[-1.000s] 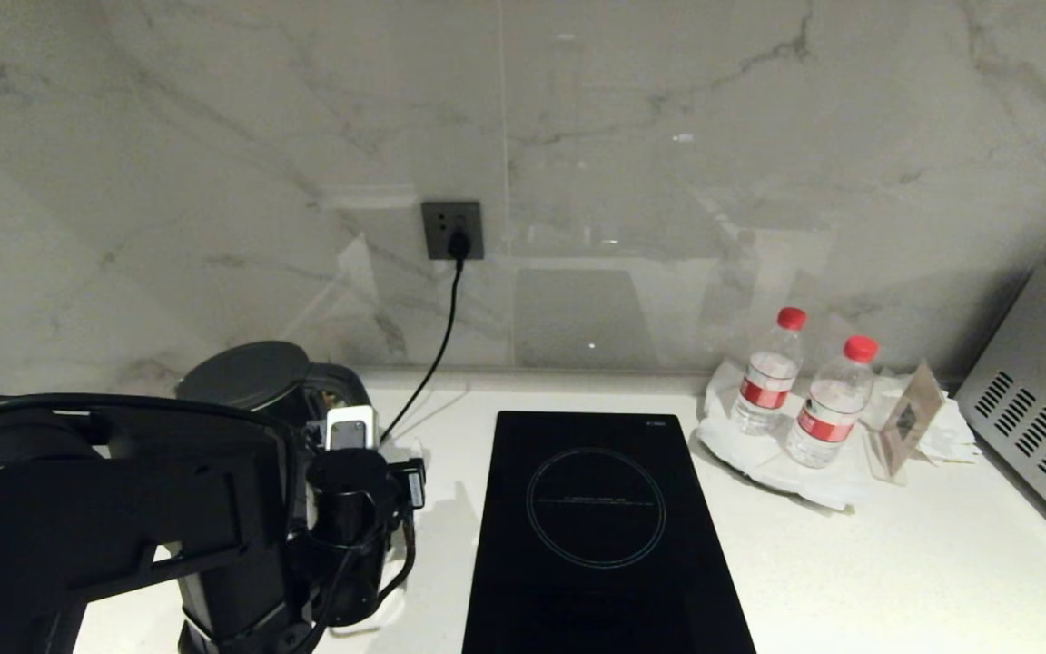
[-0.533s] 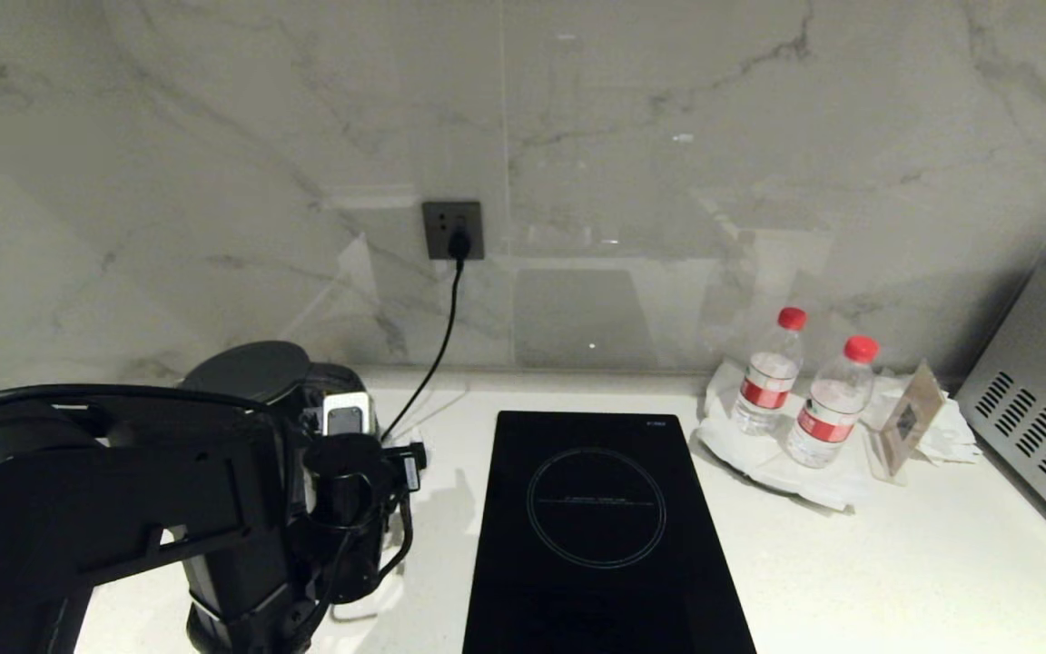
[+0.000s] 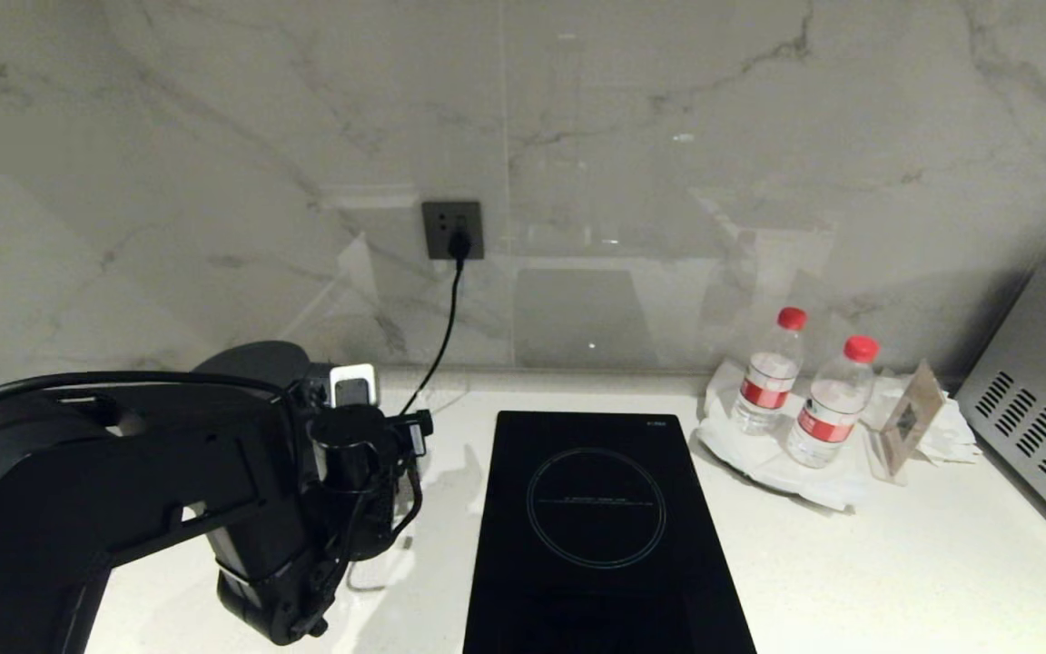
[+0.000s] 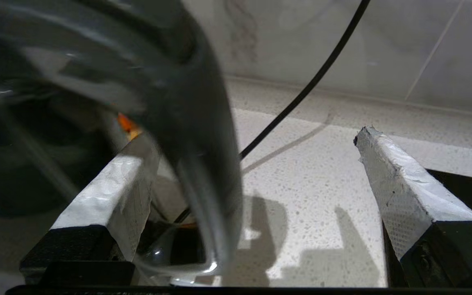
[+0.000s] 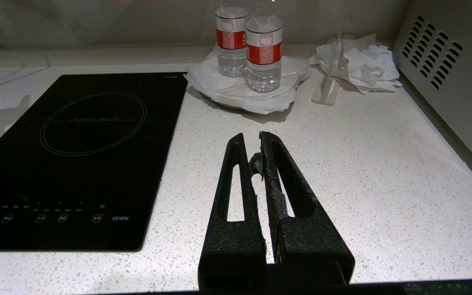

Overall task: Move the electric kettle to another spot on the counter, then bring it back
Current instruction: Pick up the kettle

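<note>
The electric kettle (image 3: 255, 363) stands at the back left of the counter (image 3: 850, 563), only its flat lid showing behind my left arm (image 3: 169, 490). In the left wrist view its glossy black loop handle (image 4: 197, 123) runs between the taped fingers, close beside one finger (image 4: 113, 184) and far from the other. My left gripper (image 4: 250, 137) is open around the handle without clamping it. My right gripper (image 5: 252, 139) hangs shut and empty over the counter, right of the hob.
A black induction hob (image 3: 596, 527) lies in the middle. A power cord (image 3: 437, 354) runs from the wall socket (image 3: 452, 230) down behind the kettle. Two water bottles (image 3: 764, 372) on white paper, a card stand (image 3: 909, 418) and a metal appliance (image 3: 1041, 427) fill the right.
My left wrist has shifted up the picture toward the wall, and the forearm has swung a little to the right. The kettle's lid stays where it was.
</note>
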Controlling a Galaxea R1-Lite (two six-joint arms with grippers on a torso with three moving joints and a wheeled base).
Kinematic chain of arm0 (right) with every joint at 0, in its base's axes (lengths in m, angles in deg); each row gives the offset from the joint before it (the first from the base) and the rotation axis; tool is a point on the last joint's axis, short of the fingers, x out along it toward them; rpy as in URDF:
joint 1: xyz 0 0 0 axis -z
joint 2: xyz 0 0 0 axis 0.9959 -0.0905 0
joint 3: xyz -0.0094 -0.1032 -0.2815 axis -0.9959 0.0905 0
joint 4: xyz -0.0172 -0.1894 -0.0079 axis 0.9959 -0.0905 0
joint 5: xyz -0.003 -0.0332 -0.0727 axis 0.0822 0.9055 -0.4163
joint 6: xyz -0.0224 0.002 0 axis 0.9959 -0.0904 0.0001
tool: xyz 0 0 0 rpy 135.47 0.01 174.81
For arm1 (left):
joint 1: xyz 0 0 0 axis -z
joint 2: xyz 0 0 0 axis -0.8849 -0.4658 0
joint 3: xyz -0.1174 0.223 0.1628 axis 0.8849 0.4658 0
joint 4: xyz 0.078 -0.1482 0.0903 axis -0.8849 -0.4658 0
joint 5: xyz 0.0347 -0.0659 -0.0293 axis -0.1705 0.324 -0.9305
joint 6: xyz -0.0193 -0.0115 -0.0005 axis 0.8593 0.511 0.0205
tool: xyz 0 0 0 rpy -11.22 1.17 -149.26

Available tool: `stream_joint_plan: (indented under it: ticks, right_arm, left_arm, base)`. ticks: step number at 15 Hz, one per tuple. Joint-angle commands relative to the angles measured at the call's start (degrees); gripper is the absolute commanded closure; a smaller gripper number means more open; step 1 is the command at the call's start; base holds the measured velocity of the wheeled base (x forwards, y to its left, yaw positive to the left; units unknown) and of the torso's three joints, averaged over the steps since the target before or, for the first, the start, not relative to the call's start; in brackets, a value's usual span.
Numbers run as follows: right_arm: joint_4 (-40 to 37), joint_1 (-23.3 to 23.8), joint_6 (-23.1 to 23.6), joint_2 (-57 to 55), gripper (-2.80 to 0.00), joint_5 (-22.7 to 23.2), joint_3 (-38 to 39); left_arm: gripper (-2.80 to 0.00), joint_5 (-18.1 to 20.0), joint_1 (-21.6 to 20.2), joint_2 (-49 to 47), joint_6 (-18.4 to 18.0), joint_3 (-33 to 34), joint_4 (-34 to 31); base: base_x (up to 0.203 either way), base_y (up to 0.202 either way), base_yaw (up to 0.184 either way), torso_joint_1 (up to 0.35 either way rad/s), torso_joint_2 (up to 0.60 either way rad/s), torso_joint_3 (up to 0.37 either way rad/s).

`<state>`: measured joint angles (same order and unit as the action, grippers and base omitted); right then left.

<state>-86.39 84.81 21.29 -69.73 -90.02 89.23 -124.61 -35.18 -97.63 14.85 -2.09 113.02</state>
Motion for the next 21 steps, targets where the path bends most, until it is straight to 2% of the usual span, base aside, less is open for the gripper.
stream_joint_plan:
  ticks: [1,5,11,18,19,21]
  right_arm:
    - [0.0,0.0,0.0,0.0,0.00,0.0,0.0]
    - [0.0,0.0,0.0,0.0,0.00,0.0,0.0]
    - [0.0,0.0,0.0,0.0,0.00,0.0,0.0]
    - [0.0,0.0,0.0,0.0,0.00,0.0,0.0]
    - [0.0,0.0,0.0,0.0,0.00,0.0,0.0]
    - [0.0,0.0,0.0,0.0,0.00,0.0,0.0]
  left_arm:
    - [-2.80,-0.2,-0.2,-1.0,0.0,-1.7,0.0]
    - [-2.80,-0.2,-0.9,-0.9,0.0,-4.7,-2.3]
    - [-2.80,-0.2,-2.7,-0.4,-1.7,-6.1,-2.4]
    - [-2.80,-0.3,-3.0,0.2,-1.8,-6.4,-2.5]
    - [0.00,-0.3,-3.0,0.1,-1.8,-6.2,-2.5]
    - [0.00,-0.3,-3.0,0.2,-1.8,-5.8,-2.4]
  base:
    - [0.000,0.000,0.000,0.000,0.00,0.000]
    - [0.000,0.000,0.000,0.000,0.00,0.000]
    - [0.000,0.000,0.000,0.000,0.00,0.000]
    - [0.000,0.000,0.000,0.000,0.00,0.000]
    - [0.000,0.000,0.000,0.000,0.00,0.000]
    - [0.000,0.000,0.000,0.000,0.00,0.000]
